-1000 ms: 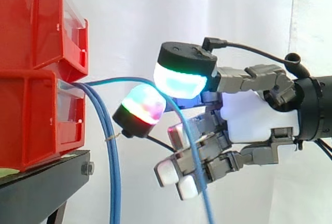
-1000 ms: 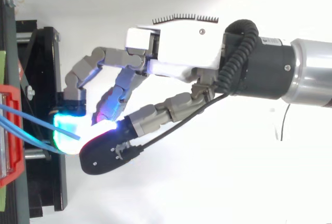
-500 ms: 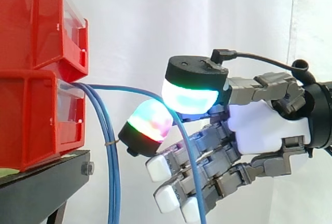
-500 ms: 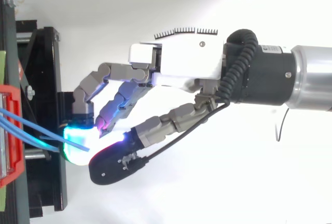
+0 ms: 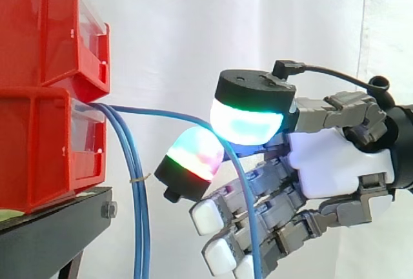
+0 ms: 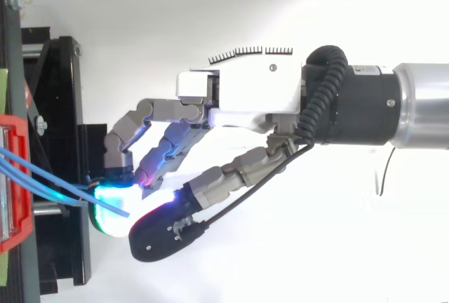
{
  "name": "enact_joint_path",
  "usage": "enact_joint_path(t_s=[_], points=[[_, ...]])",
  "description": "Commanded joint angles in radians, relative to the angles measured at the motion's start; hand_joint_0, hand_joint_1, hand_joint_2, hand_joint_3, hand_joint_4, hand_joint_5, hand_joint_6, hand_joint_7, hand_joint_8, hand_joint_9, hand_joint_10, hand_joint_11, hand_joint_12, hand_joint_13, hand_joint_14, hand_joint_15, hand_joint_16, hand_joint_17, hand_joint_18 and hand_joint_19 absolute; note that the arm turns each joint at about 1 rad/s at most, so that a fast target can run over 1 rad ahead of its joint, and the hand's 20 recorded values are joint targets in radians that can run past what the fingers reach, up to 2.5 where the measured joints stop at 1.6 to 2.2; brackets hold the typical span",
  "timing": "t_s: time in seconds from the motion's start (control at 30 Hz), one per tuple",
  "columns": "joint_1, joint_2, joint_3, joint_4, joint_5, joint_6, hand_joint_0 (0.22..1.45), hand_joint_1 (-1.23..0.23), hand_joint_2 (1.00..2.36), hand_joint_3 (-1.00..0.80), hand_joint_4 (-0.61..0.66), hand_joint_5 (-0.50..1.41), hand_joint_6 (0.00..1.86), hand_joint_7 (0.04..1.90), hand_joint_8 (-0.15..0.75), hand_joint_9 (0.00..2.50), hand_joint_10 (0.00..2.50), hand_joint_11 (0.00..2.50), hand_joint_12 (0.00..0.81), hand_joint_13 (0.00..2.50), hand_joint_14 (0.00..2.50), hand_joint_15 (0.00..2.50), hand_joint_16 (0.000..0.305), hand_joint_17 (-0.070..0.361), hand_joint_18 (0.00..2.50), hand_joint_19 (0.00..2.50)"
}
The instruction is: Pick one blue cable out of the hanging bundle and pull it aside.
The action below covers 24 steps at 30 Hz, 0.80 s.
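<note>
Found the hand (image 5: pixel 335 163) reaching in from the right edge of the side view, palm white, fingers curled. Noted two large glowing fingertips (image 5: pixel 248 121) brought close together, the upper cyan and green, the lower red and green. Found one blue cable (image 5: pixel 161 112) caught between these two pads; judged the hand closed on it in a pinch.

Traced that cable from the front of the lower red bin (image 5: pixel 39 143), nearly level across to the pads, then bent steeply downward past the remaining curled fingers (image 5: pixel 208 216), white at the tips, to the bottom edge of the view. Judged it drawn well apart from the hanging bundle (image 5: pixel 139 208) over most of its visible length and joined with it only at the bin.

Recorded the bundle leaving the same bin and dropping straight down just beside the black stand (image 5: pixel 51 227), bound partway down by a thin tie (image 5: pixel 137 177). Noted an upper red bin (image 5: pixel 45 27) stacked on the lower one, both on the stand, with a white curtain (image 5: pixel 193 20) behind.

Confirmed from above: hand entering from the right, fingers bent toward the stand, blue strands running from the bin at the left edge to the glowing pads.
</note>
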Motion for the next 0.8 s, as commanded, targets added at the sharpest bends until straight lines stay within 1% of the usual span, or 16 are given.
enact_joint_path(t_s=[0.0,0.2,0.3,0.33,0.37,0.43,0.47,0.5,0.57,0.63,0.7,0.77], points=[[-0.001,0.000,-0.001,-0.012,-0.009,0.025,0.57,-0.81,1.01,-0.02,-0.10,-0.10,0.92,0.96,0.227,0.91,0.01,0.35,0.384,0.77,0.01,0.40,0.051,0.114,0.61,0.43],[-0.003,0.000,-0.001,-0.016,-0.003,0.075,0.57,-0.81,1.01,-0.02,-0.10,-0.10,0.92,0.96,0.233,0.94,0.01,0.37,0.384,0.78,0.02,0.42,0.052,0.116,0.61,0.44],[-0.003,0.000,-0.011,-0.014,-0.006,0.086,0.57,-0.81,1.01,-0.01,-0.10,-0.10,0.92,0.96,0.232,0.94,0.01,0.38,0.383,0.78,0.02,0.43,0.052,0.116,0.62,0.44],[0.001,0.000,-0.042,-0.005,-0.008,0.083,0.57,-0.81,1.01,-0.01,-0.10,-0.10,0.92,0.97,0.236,0.94,0.01,0.38,0.382,0.78,0.01,0.42,0.052,0.116,0.62,0.45],[0.001,0.000,-0.053,0.003,-0.008,0.083,0.57,-0.81,1.01,-0.01,-0.10,-0.10,0.92,0.96,0.240,0.95,0.01,0.39,0.383,0.78,0.01,0.43,0.052,0.117,0.62,0.44],[0.004,-0.002,-0.073,0.035,-0.008,0.084,0.57,-0.81,1.01,-0.01,-0.10,-0.10,0.92,0.96,0.238,0.96,0.01,0.39,0.384,0.79,0.01,0.43,0.052,0.118,0.62,0.44],[0.002,0.000,-0.080,0.050,-0.008,0.084,0.57,-0.81,1.01,-0.01,-0.10,-0.10,0.92,0.96,0.241,0.96,0.01,0.39,0.384,0.79,0.02,0.44,0.053,0.118,0.63,0.45],[0.004,0.000,-0.096,0.104,-0.006,0.083,0.57,-0.81,1.01,-0.01,-0.10,-0.09,0.92,0.96,0.240,0.97,0.01,0.40,0.384,0.79,0.01,0.44,0.053,0.119,0.63,0.45],[0.004,-0.002,-0.103,0.139,-0.006,0.081,0.57,-0.81,1.01,-0.01,-0.09,-0.09,0.92,0.97,0.242,0.97,0.01,0.41,0.386,0.79,0.02,0.45,0.053,0.119,0.63,0.45],[0.004,-0.002,-0.116,0.193,-0.003,0.080,0.57,-0.81,1.01,0.00,-0.09,-0.09,0.92,0.97,0.238,0.97,0.01,0.41,0.383,0.80,0.02,0.46,0.053,0.119,0.64,0.45],[0.004,-0.002,-0.117,0.215,-0.004,0.078,0.57,-0.81,1.01,0.00,-0.09,-0.09,0.92,0.96,0.244,0.99,0.01,0.42,0.384,0.80,0.02,0.47,0.053,0.120,0.64,0.46],[0.004,0.000,-0.116,0.218,-0.006,0.077,0.57,-0.81,1.01,0.00,-0.10,-0.09,0.92,0.96,0.241,0.99,0.01,0.43,0.387,0.81,0.02,0.47,0.054,0.121,0.64,0.46]])
